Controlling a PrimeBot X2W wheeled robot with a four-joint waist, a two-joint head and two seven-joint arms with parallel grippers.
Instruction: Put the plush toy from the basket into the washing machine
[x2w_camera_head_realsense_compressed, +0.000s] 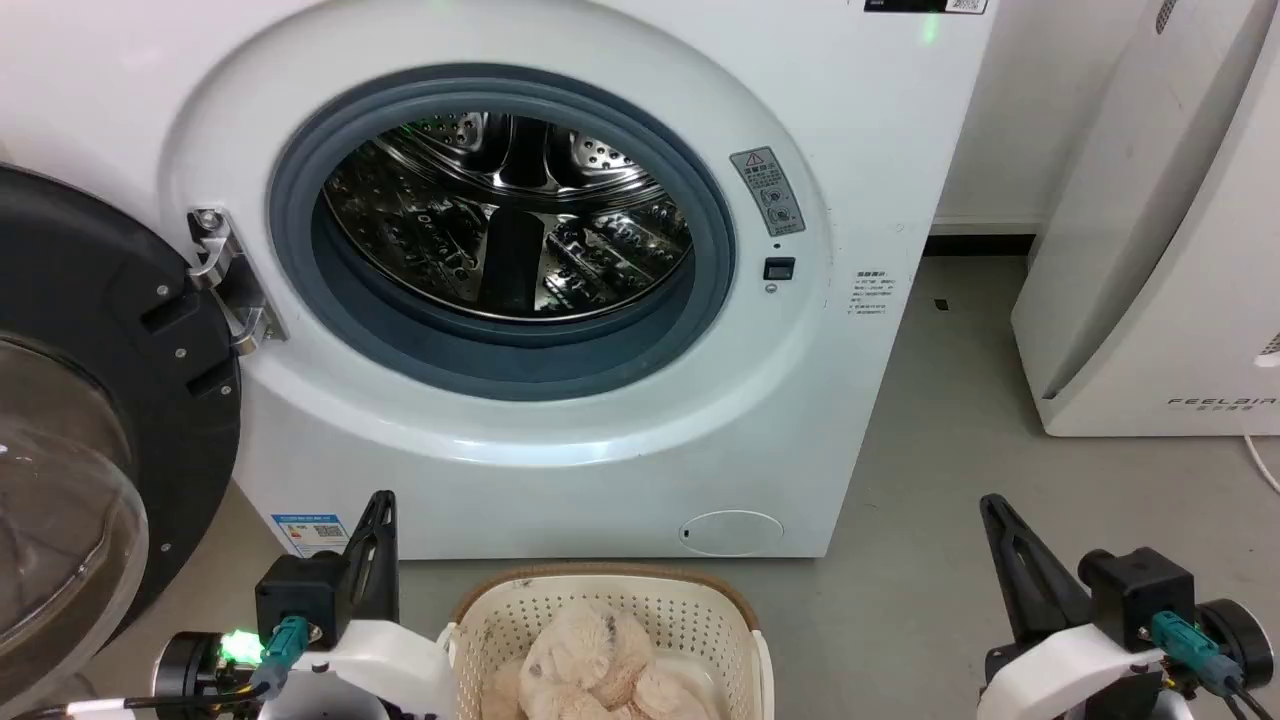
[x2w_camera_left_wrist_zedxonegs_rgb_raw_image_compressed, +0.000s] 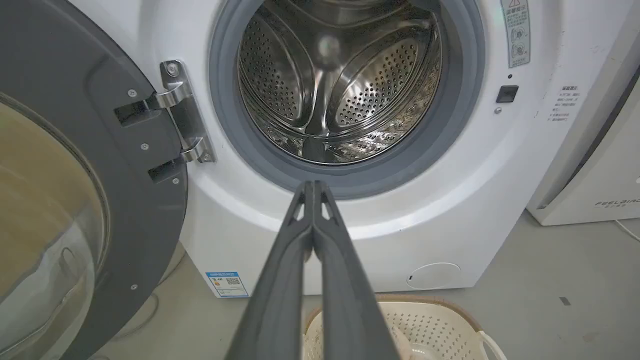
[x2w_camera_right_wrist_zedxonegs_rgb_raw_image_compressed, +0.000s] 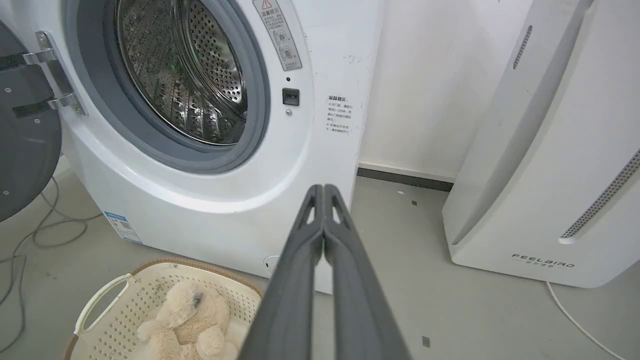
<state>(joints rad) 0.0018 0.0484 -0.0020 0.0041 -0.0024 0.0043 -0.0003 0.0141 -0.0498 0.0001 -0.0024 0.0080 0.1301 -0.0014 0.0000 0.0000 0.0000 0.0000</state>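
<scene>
Both hands hang low at the near edge of the scene, empty and clenched. The left hand (x2w_camera_head_realsense_compressed: 381, 506) and the right hand (x2w_camera_head_realsense_compressed: 991, 505) each have their two dark fingers pressed flat together and aimed up and forward at the washing machine (x2w_camera_head_realsense_compressed: 560, 470). The plush toy (x2w_camera_head_realsense_compressed: 590, 665) lies between them and below their tips, curled in the basket (x2w_camera_head_realsense_compressed: 690, 612), which sits on the floor just in front of the machine's base. From the right wrist the toy (x2w_camera_right_wrist_zedxonegs_rgb_raw_image_compressed: 185, 320) shows its rounded head toward the far end of the basket (x2w_camera_right_wrist_zedxonegs_rgb_raw_image_compressed: 125, 295) and its limbs bunched toward the near end. Its length therefore seems to run near to far, though the huddle of fur makes that uncertain. The left arm is the closer one: its pale wrist sits right against the basket's left side, while the right hand stands well apart across bare floor. Either hand points over and past the toy rather than at it. By my reckoning, the coming move calls for the fingers to part, tip downward and draw back toward the basket. Above and beyond, the steel drum (x2w_camera_head_realsense_compressed: 500, 230) gapes with nothing in it, and the black-framed door (x2w_camera_head_realsense_compressed: 110, 330) is swung wide to the left. The lift from basket to porthole looks unobstructed, and no part of the task is done yet.
</scene>
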